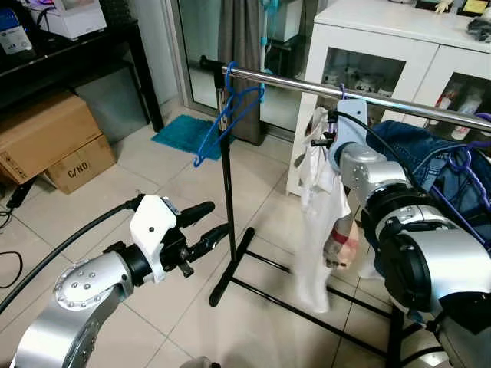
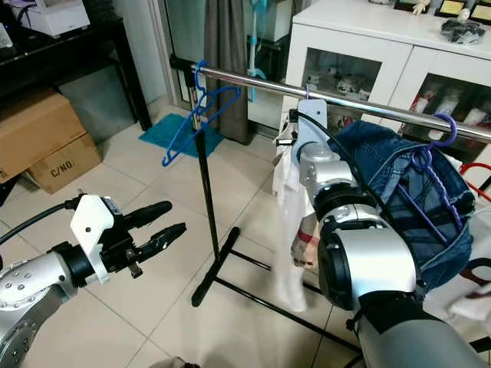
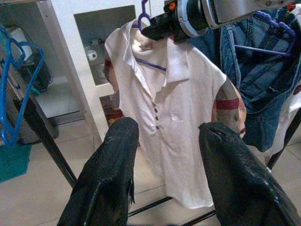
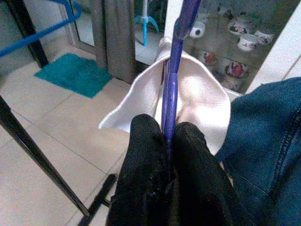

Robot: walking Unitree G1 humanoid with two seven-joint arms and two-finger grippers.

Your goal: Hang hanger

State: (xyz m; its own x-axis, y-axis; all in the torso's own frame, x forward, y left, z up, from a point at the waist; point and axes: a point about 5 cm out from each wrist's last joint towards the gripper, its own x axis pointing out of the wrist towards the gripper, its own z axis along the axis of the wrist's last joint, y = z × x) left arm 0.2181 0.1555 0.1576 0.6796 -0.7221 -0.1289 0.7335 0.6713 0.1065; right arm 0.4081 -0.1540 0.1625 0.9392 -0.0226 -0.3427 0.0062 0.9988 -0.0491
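Note:
A white polo shirt (image 1: 313, 230) hangs on a purple hanger (image 4: 171, 80) whose hook (image 2: 307, 91) sits at the chrome rail (image 1: 291, 80) of a black clothes stand. My right gripper (image 4: 168, 136) is shut on the hanger's neck just below the rail, with the shirt collar behind it. Low down and left of the stand, my left gripper (image 1: 216, 221) is open and empty, pointing toward the shirt (image 3: 174, 117). Whether the hook's weight rests on the rail I cannot tell.
An empty blue hanger (image 1: 230, 107) hangs at the rail's left end. A denim jacket (image 2: 391, 176) on another purple hanger hangs right of the shirt. The stand's foot (image 1: 230, 268) crosses the tiles. Cardboard boxes (image 1: 46, 138), a teal mat (image 1: 184, 134) and a white cabinet (image 1: 399, 46) lie beyond.

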